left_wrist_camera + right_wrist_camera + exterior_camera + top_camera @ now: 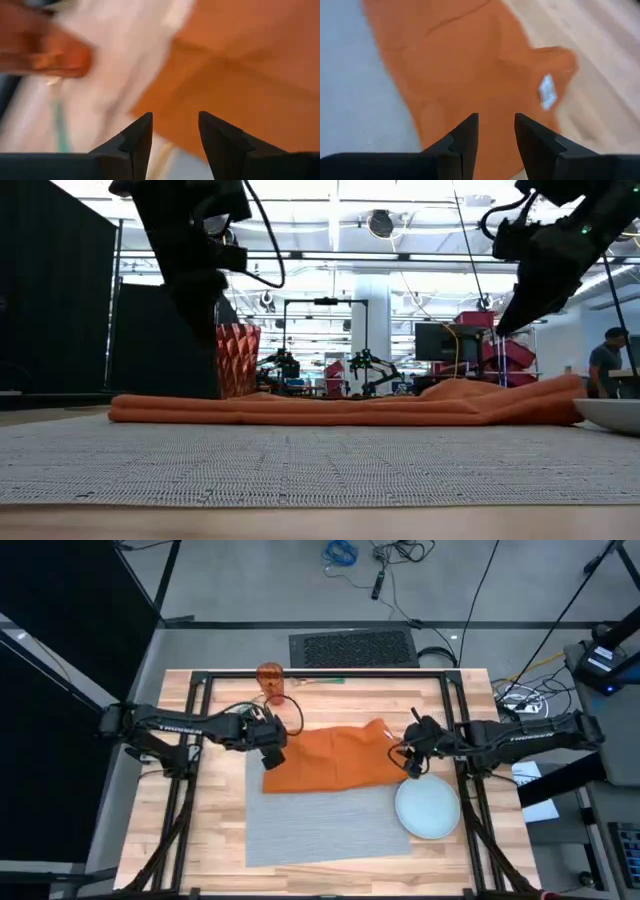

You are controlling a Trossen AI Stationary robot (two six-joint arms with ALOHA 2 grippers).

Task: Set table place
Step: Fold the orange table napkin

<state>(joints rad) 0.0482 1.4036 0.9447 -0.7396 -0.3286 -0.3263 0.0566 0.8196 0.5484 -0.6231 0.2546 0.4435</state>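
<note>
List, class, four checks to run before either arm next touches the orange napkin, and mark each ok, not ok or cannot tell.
1. Left pincer open, empty, above the napkin's left end: ok.
2. Right pincer open, empty, over the napkin's right end: ok.
3. Napkin lying flat on the placemat: not ok, rumpled, and it overhangs the mat's far edge.
4. Plate apart from the napkin: cannot tell.
5. Orange cup upright on the table, clear of both arms: ok.

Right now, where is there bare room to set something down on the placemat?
The grey placemat is bare across its near-left stretch, bordered by the orange napkin behind and the plate to the right. It's crowded along the mat's far edge, where the left gripper and right gripper hover at the napkin's ends.
</note>
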